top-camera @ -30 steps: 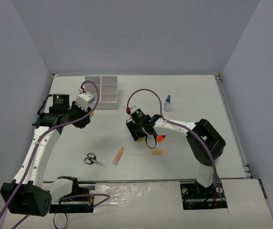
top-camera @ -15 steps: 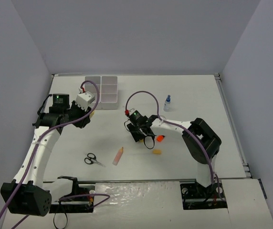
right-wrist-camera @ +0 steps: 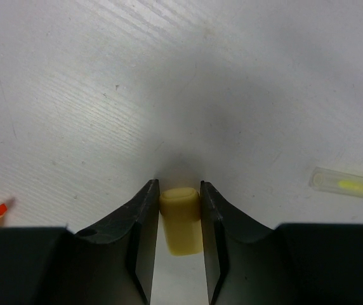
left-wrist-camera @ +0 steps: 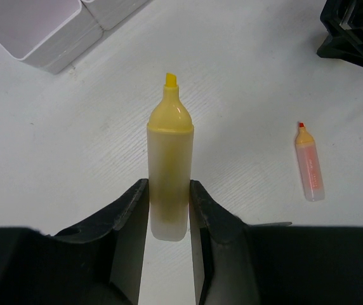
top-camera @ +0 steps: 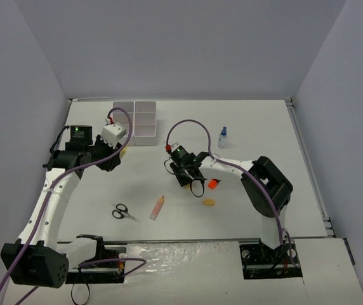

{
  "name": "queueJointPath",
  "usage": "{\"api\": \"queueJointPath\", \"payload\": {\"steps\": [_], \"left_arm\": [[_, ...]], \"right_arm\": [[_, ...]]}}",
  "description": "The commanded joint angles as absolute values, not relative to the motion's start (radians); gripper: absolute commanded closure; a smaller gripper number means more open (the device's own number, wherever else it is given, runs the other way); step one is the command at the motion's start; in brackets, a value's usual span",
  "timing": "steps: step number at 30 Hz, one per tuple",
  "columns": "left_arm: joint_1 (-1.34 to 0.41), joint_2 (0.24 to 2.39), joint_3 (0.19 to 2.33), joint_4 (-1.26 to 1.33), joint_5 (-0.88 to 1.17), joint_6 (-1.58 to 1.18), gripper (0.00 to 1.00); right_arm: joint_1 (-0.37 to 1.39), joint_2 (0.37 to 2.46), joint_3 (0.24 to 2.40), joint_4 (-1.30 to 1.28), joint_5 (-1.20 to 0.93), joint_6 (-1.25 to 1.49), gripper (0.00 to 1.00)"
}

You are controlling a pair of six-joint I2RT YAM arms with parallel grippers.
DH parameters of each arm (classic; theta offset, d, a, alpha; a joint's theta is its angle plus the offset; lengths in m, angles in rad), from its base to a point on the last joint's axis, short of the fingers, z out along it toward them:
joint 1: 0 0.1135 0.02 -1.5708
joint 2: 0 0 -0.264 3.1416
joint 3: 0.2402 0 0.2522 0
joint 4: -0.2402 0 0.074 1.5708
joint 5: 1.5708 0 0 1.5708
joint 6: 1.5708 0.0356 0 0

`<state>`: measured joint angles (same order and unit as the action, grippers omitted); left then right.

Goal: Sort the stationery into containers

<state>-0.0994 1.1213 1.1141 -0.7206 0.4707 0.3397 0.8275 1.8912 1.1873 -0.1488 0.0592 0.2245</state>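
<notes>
My left gripper (left-wrist-camera: 169,184) is shut on a yellow marker (left-wrist-camera: 169,159), uncapped, tip pointing away, held above the table. In the top view that left gripper (top-camera: 119,154) hovers just in front of the white containers (top-camera: 136,119). My right gripper (right-wrist-camera: 180,189) is down at the table, its jaws pressed on both sides of a small yellow marker cap. Seen from above, the right gripper (top-camera: 183,176) is at mid-table. An orange marker (top-camera: 157,207), black scissors (top-camera: 124,212) and a blue-capped bottle (top-camera: 223,136) lie loose.
A small orange piece (top-camera: 212,184) and a small yellow piece (top-camera: 209,203) lie just right of the right gripper. A clear cap (right-wrist-camera: 349,183) lies to its right in the right wrist view. The containers' corner (left-wrist-camera: 42,32) shows top left in the left wrist view.
The right gripper's jaws closed onto the small yellow marker cap. The left arm and its marker have not moved.
</notes>
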Motion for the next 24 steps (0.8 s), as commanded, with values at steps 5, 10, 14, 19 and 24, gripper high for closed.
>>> {"api": "queueJointPath", "payload": {"steps": [5, 10, 14, 19, 24], "left_arm": [[-0.091, 1.129, 1.28, -0.788, 0.642, 0.307, 1.0], [-0.089, 1.17, 1.391, -0.863, 0.759, 0.25, 1.0], [-0.089, 1.136, 1.382, -0.785, 0.881, 0.166, 1.0], [-0.089, 0.987, 1.184, -0.375, 0.935, -0.222, 1.0], [-0.097, 0.977, 1.135, -0.248, 0.891, -0.267, 1.0]], "right_arm": [[0.69, 1.764, 1.423, -0.108, -0.121, 0.152, 1.0], [0.619, 1.712, 1.583, 0.063, -0.247, 0.177, 1.0], [0.607, 1.699, 1.65, 0.252, -0.342, 0.264, 1.0], [0.586, 1.698, 1.621, 0.717, -0.512, 0.546, 1.0], [0.607, 1.791, 1.649, 1.13, -0.584, 0.842, 1.0]]}}
